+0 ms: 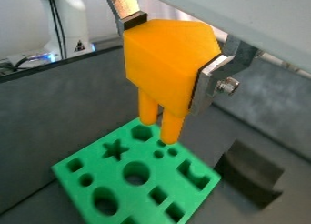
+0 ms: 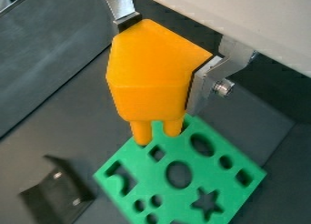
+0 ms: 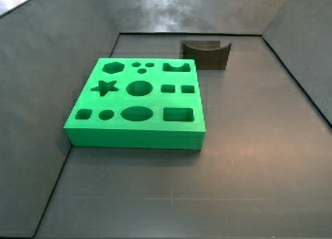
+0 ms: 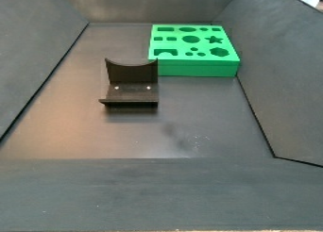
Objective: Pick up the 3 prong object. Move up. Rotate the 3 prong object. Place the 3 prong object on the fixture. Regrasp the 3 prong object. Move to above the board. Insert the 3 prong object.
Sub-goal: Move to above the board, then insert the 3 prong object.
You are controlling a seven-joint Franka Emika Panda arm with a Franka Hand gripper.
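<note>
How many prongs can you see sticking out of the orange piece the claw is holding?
2, both pointing down toward the board from the 3 prong object, which the claw holds above it. A third may be hidden behind them.

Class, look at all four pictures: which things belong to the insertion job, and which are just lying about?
Belongs to the job:
- 3 prong object, held in the claw above the board
- board, green with cut-outs
- fixture, standing bare on the floor

Just lying about:
- cables outside the bin, in a wrist view
</note>
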